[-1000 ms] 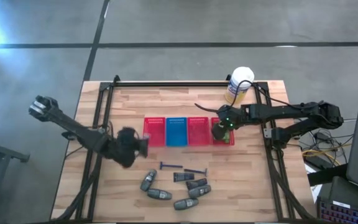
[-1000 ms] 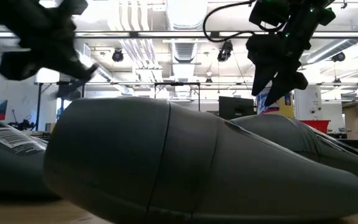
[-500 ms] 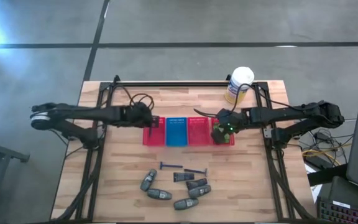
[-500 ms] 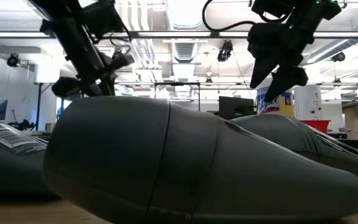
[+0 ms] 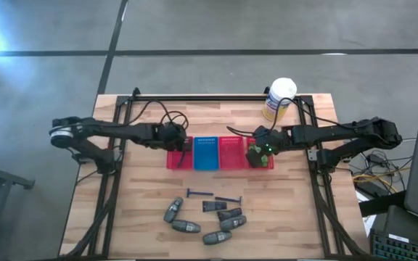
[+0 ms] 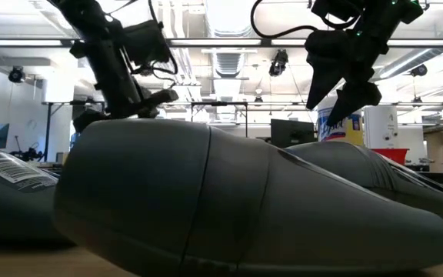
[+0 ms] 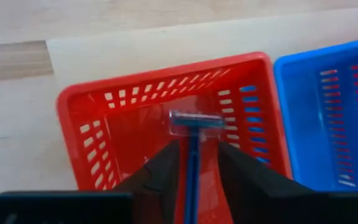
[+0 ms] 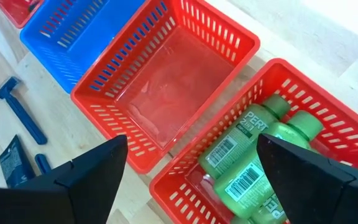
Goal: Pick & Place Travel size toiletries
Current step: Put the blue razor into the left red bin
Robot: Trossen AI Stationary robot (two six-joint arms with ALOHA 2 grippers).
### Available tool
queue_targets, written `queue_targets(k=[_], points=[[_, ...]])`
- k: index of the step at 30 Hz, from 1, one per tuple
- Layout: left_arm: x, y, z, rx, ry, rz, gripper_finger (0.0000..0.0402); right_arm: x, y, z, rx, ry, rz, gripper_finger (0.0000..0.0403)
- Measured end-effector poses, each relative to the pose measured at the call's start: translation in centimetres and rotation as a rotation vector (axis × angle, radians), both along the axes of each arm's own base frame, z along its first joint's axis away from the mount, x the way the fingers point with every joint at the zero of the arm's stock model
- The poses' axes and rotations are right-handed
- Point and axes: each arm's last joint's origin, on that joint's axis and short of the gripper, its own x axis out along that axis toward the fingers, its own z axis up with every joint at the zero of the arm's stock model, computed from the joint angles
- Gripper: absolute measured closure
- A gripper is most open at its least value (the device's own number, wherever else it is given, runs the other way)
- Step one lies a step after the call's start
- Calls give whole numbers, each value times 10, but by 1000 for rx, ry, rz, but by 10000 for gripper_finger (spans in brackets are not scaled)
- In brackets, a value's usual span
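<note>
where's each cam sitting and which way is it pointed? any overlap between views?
High: overhead, straight down on the table; both arms show.
Low: at tabletop height, level across; grey bottles fill it, arms come from above.
Left wrist: over the end red basket, a razor between its open jaws.
Right wrist: over the other end basket with green bottles; open jaws.
Shared: both wrist views catch the blue basket.
</note>
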Motion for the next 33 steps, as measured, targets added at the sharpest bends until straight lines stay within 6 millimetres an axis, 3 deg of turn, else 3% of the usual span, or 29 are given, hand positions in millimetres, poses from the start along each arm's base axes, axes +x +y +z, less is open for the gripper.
queue_targets(k=[5,9,12,22,25,33], points=[[-4,-12,28,66,-54,-175,247,0,0,0,-11,3,12,68],[1,-45,59,228,-217,-617,242,0,0,0,-24,4,6,82],[4,-77,65,358,-260,-884,241,0,-1,0,-33,8,19,92],[38,-149,15,513,-60,-1292,237,-1,0,-1,-16,16,30,122],[51,-159,0,489,-7,-1315,218,-1,1,-1,-5,16,41,130],[76,-170,-9,439,70,-1272,133,-1,1,-1,-11,24,60,151]])
